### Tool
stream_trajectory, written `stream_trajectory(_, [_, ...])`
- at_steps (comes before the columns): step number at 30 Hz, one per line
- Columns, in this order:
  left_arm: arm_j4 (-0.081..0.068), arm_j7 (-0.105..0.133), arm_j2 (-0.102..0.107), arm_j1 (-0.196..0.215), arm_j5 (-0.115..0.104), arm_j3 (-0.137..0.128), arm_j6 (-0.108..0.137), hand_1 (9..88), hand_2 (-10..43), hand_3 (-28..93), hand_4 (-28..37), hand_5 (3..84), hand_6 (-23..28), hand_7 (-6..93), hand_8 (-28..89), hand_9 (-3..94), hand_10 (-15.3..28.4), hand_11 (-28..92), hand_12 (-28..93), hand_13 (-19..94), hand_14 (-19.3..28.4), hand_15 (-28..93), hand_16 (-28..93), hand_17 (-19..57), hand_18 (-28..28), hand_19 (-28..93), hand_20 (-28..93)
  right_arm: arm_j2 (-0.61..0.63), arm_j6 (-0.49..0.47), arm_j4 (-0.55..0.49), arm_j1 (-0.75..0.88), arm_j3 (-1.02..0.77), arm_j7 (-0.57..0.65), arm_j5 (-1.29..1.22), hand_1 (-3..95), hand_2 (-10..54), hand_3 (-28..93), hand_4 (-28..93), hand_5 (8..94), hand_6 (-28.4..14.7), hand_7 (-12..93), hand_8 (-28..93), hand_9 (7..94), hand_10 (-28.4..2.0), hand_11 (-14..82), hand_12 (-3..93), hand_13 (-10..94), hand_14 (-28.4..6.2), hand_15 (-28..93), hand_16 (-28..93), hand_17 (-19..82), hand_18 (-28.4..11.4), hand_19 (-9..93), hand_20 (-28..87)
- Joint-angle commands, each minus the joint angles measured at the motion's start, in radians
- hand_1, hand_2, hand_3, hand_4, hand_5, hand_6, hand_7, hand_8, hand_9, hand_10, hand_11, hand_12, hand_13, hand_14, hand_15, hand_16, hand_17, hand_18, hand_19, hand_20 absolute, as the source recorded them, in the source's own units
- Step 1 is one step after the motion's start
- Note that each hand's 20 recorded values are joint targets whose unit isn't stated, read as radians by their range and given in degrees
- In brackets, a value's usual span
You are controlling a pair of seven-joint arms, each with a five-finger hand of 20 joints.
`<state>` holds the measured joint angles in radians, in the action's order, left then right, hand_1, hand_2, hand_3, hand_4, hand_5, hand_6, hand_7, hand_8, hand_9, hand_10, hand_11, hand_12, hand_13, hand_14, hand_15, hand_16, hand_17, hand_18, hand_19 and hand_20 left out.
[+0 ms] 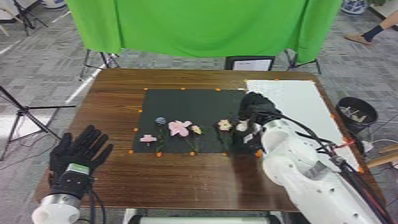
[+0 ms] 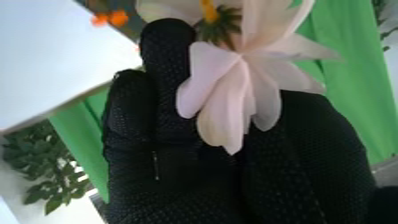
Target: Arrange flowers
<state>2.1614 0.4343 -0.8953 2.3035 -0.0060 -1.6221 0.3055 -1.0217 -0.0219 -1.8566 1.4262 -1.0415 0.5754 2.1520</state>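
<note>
Left of the black mat's (image 1: 191, 105) near corner, the left hand (image 1: 78, 152) hovers released, fingers straight. On the mat's near half, a small pink flower (image 1: 148, 139), a larger pink flower (image 1: 179, 128), a cream flower (image 1: 224, 124) and a blue flower (image 1: 161, 120) lie on the mat. Over the mat's right side is the right hand (image 1: 257, 104); in the right wrist view a pale pink flower (image 2: 233, 95) overlaps it, and is grasped. Beyond the mat and desk (image 1: 204, 75) hangs green cloth (image 1: 204, 30).
</note>
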Motion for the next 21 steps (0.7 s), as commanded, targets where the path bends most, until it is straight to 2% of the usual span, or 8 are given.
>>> stream_trajectory(1, [0.006,0.003,-0.007,0.020,-0.002,-0.011,0.000,25.0,18.4,72,-28.3,47.4,10.3,17.1,-9,39.3,16.2,26,12,27,16.7,46,-9,-7.0,17.2,44,12,0.009,-0.020,-0.038,0.031,-0.009,-0.006,-0.022,60.1,-9.5,71,-28,65.4,-1.0,42,-4,77.2,-8.7,15.4,44.1,70,-4.3,45,41,44,-15.6,85,26])
stream_trajectory(4, [0.006,0.007,-0.008,0.017,-0.011,-0.008,-0.002,25.0,18.4,72,-28.3,47.4,10.3,17.2,-9,39.3,16.2,26,12,27,16.6,46,-9,-6.9,17.2,44,12,0.006,-0.047,-0.046,0.042,-0.027,-0.020,-0.052,55.7,-9.5,73,-28,64.1,-2.1,38,-5,75.9,-9.6,12.6,41.3,69,-5.6,44,39,42,-16.4,84,28])
stream_trajectory(8, [0.005,0.010,-0.006,0.017,-0.017,-0.009,-0.005,24.9,18.4,72,-28.3,47.5,10.3,17.3,-9,39.4,16.1,26,12,27,16.6,46,-9,-6.9,17.1,44,12,0.014,-0.057,-0.050,0.054,-0.032,-0.021,-0.027,49.3,-9.5,79,-28,61.6,-2.8,29,-5,68.5,-12.7,20.4,29.0,65,-8.3,45,33,38,-17.3,78,28])
stream_trajectory(9, [0.005,0.017,-0.005,0.018,-0.020,-0.008,-0.007,24.9,18.4,72,-28.3,47.5,10.3,17.3,-9,39.4,16.1,26,12,27,16.6,46,-9,-6.9,17.1,44,12,0.015,-0.071,-0.052,0.056,-0.036,-0.019,-0.022,48.7,-9.5,79,-28,60.8,-2.6,28,-6,67.4,-13.0,21.7,26.9,64,-8.6,45,32,37,-17.4,77,27])
stream_trajectory(10, [0.003,0.024,-0.003,0.021,-0.025,-0.009,-0.012,24.9,18.3,72,-28.3,47.4,10.4,17.3,-9,39.4,16.1,26,12,27,16.6,46,-9,-6.9,17.1,44,12,0.016,-0.078,-0.053,0.057,-0.040,-0.017,-0.022,47.9,-9.5,80,-28,59.5,-2.3,26,-13,65.2,-13.7,23.9,22.8,63,-9.0,45,30,36,-17.6,76,27])
stream_trajectory(14, [0.005,0.042,0.001,0.031,-0.034,-0.013,-0.021,24.1,16.9,73,-28.3,47.2,10.3,17.1,-9,39.3,16.2,26,12,27,16.7,45,-9,-6.9,17.0,44,12,0.024,-0.080,-0.068,0.069,-0.049,-0.002,-0.025,46.5,-9.5,81,-28,56.1,-2.5,24,-15,62.5,-14.3,23.6,20.1,61,-9.9,45,28,34,-18.2,73,26])
stream_trajectory(18, [0.004,0.043,0.001,0.029,-0.029,-0.012,-0.024,23.6,16.0,73,-28.3,46.9,10.3,16.9,-9,39.1,16.2,26,12,27,16.7,45,-9,-6.9,16.9,44,12,0.033,-0.074,-0.083,0.076,-0.060,0.001,-0.003,44.3,-9.5,82,-28,54.5,-2.8,23,-15,60.6,-15.0,22.6,19.1,60,-11.4,46,22,33,-18.6,73,25])
stream_trajectory(21, [0.007,0.064,0.003,0.023,-0.026,-0.004,-0.007,23.6,15.9,73,-28.3,46.9,10.3,16.9,-9,39.1,16.3,26,12,27,16.7,45,-9,-6.9,17.0,44,12,0.048,-0.055,-0.087,0.075,-0.059,0.008,0.013,41.7,-9.3,82,-27,51.6,-3.7,21,-15,56.2,-16.3,19.2,17.8,58,-12.2,47,20,32,-18.6,71,24])
